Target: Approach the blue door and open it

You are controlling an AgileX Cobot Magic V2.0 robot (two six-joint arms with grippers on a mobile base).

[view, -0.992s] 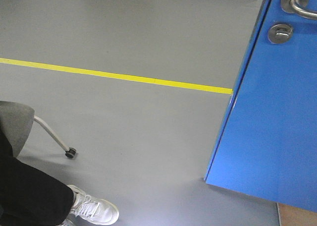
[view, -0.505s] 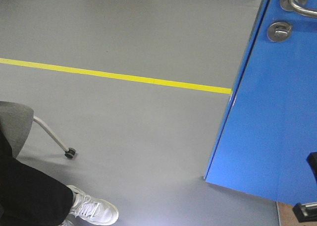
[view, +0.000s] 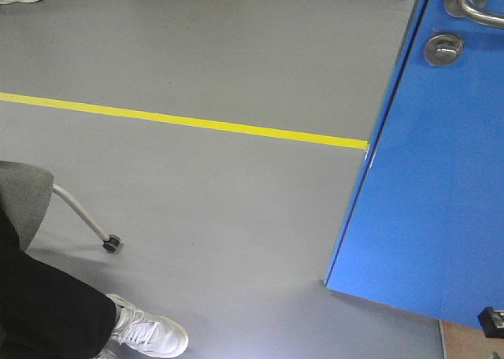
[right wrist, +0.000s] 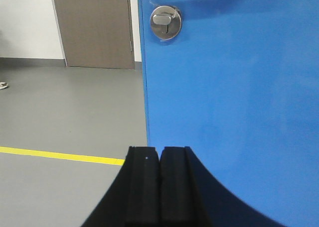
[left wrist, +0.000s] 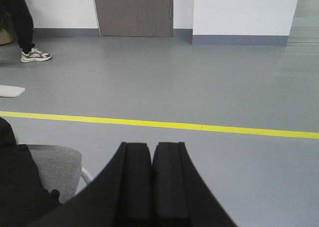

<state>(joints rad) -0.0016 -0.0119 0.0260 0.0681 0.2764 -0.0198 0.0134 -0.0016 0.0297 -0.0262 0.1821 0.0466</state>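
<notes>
Blue door (right wrist: 224, 107), right hand (right wrist: 159, 187) (closed) facing

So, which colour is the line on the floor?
The line is yellow; the left wrist view shows it best.

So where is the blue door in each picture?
Front view: the door fills the right side, handle at the top right corner, round lock just below it.
Left wrist view: the door is not in it.
Right wrist view: the door fills the right side, lock near the top, behind the shut right claw.
Shared landmark: the yellow line on the floor shows in all three.
</notes>
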